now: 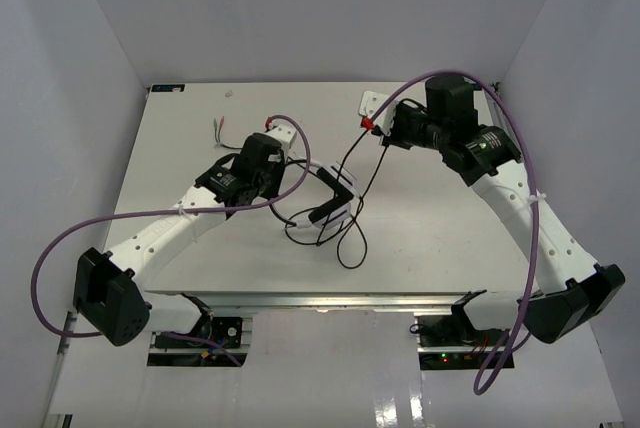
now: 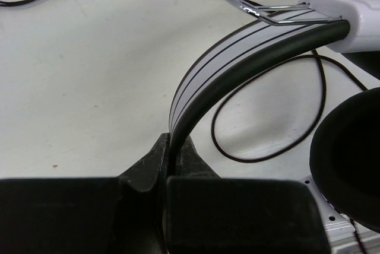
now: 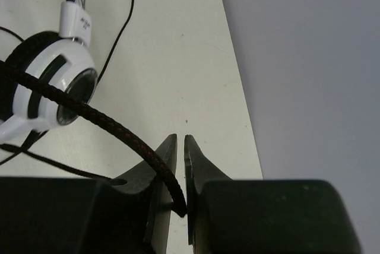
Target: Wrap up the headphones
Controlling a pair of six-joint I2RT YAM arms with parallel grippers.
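The headphones are held up above mid-table, white and black. My left gripper is shut on the white headband, which runs up from between its jaws. A black earcup pad shows at the right of the left wrist view. My right gripper is shut on the black braided cable, clamped deep between its jaws, above the table, just right of its middle. A white-and-black earcup is to its left. Thin cable loops lie in front of the headphones. The red and green plugs lie far left.
Purple robot cables arc beside both arms. White walls enclose the table on the left, back and right. The table's far edge runs close to the right gripper. A small white piece sits on the right gripper.
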